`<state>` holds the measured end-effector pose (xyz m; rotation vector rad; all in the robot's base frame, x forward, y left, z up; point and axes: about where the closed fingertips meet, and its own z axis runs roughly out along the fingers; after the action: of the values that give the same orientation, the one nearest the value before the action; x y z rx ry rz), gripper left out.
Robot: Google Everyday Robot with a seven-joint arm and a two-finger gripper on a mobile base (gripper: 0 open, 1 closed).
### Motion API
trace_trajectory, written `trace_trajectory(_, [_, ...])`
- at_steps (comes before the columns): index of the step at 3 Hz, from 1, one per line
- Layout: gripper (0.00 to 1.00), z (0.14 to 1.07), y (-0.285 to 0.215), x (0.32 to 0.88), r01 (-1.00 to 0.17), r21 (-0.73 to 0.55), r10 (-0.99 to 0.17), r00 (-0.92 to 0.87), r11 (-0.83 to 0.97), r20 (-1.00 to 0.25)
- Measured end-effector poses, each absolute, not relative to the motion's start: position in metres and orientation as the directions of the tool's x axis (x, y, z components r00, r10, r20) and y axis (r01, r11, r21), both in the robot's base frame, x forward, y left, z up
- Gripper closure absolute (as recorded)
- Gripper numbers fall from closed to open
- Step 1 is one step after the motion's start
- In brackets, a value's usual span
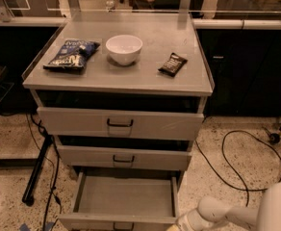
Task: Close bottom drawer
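My gripper (183, 223) sat low at the near right, just beside the right corner of the bottom drawer's (95, 221) front panel. It was cut by the near edge, so I could not tell whether it was parted or closed, nor whether it touched the panel. My white, rounded arm (227, 213) ran off to the right behind it.

The bottom drawer stood pulled well out toward me, lowest of the three. Its thin grey metal walls framed a tray that showed only a flat, bare grey floor, and its black bar handle was half lost at the near edge. To its left a black pole (36, 173) slanted across the speckled floor (212, 158). To its right a black cable (242, 173) looped over open floor.

Above it, the middle drawer (83, 156) and the top drawer (73, 121) showed taller grey fronts with black handles, each under a dark gap.

Farther back, the smooth grey cabinet top (131, 76) carried a crinkled blue snack bag (72, 55) at left, a round white bowl (124, 48) showing a plain white inside, and a dark wrapped bar (172, 64) at right, all well apart.
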<state>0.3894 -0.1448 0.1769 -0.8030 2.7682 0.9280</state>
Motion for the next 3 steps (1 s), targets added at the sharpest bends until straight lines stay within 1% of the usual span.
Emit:
trace_trajectory(1, [1.0, 0.171, -0.139, 0.409, -0.533, 0.503, -0.451, -0.846, 0.681, -0.285])
trace_trajectory(2, [1.0, 0.17, -0.141, 0.454, -0.558, 0.451, -0.45, -0.83, 0.697, -0.33])
trace_trajectory(3, [1.0, 0.17, -0.141, 0.455, -0.558, 0.449, -0.449, -0.829, 0.698, -0.332])
